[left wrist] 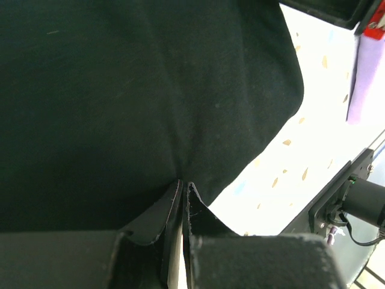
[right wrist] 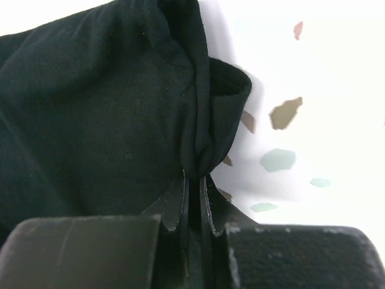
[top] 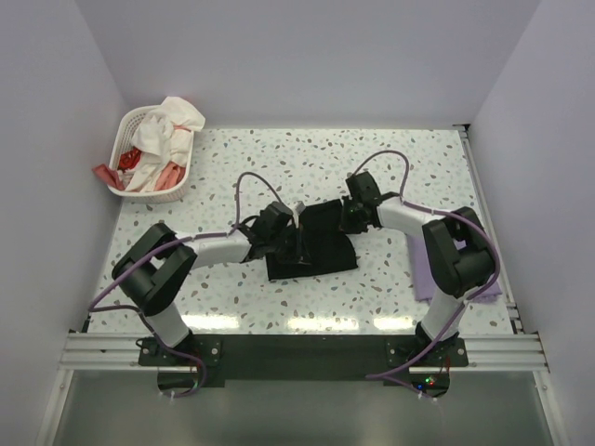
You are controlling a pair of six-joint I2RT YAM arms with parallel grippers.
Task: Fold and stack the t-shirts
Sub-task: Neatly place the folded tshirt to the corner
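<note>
Top external view: the black tee (top: 316, 249) lies in the middle of the bench (top: 418, 167), already reduced to a compact dark block, and both arms reach into it.
Lavender tee (top: 420, 277): it is folded flat at about 4 o'clock from the black tee, close to the right edge and partly hidden by the right arm. I judge it waits there as the base of the stack.
Left gripper (top: 296, 240): it is at the 9 o'clock side of the black tee. In the left wrist view the left gripper (left wrist: 182, 188) has its jaws pressed almost together, with the cloth edge (left wrist: 150, 90) pinched between them.
Right gripper (top: 350, 219): it is at the 1 o'clock corner of the black tee. In the right wrist view the right gripper (right wrist: 195, 180) is clamped on a bunched hem, which gathers into a roll just above the tips.
Reason for the hold: two pinches on opposite sides probably let the arms carry one edge over together, so that the fold stays straight.
Laundry basket (top: 125, 125): it stands at 10 o'clock, in the far left corner, with other clothes inside, well apart from both arms.
Progress: I judge the black tee is in mid-fold and not yet stacked.
</note>
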